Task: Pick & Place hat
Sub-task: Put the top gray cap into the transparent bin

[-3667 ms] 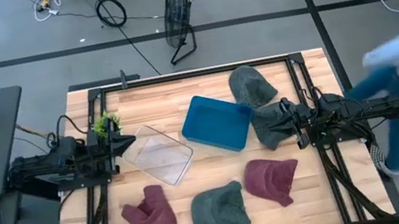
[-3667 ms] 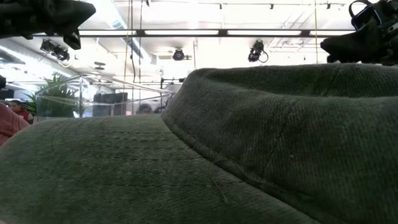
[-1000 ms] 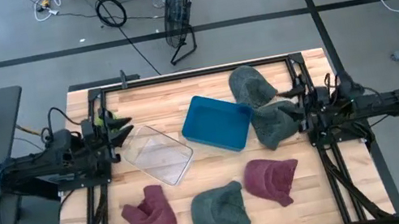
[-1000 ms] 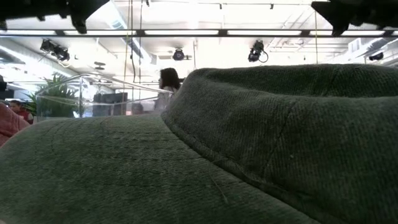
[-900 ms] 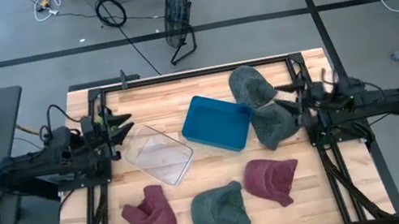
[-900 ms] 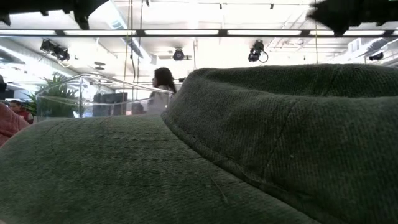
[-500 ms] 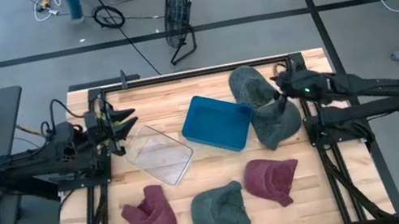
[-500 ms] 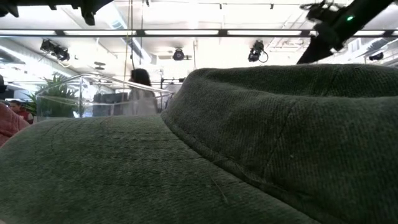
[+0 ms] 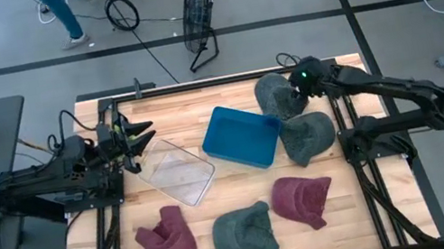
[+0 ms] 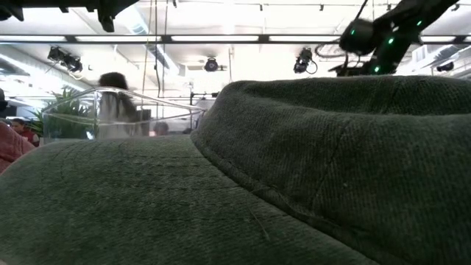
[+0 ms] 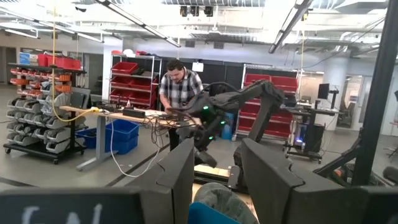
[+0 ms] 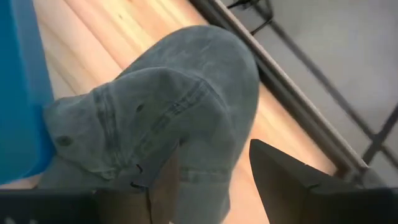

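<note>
Several hats lie flat on the wooden table: a grey-green hat [image 9: 278, 96] at the far right, another [image 9: 307, 137] just nearer, a maroon hat [image 9: 302, 200], a green hat [image 9: 246, 235] and a maroon hat [image 9: 166, 240] near the front. My right gripper [image 9: 293, 84] hangs open over the far grey-green hat [image 12: 174, 106], tipped downward, its fingers [image 12: 283, 177] above the crown. My left gripper [image 9: 143, 132] waits open at the table's left, by the clear container [image 9: 177, 171].
A blue tray [image 9: 242, 136] lies at the table's middle, its edge against the far grey-green hat. The green front hat [image 10: 235, 184] fills the low view. The table's black frame rail [image 12: 292, 106] runs just beyond the far hat. A person walks on the floor behind the table.
My right gripper has swung from the table's right edge, beside the nearer grey-green hat, toward the far edge and over the far grey-green hat, tipping downward. The hats have not moved. A person has walked across the room behind.
</note>
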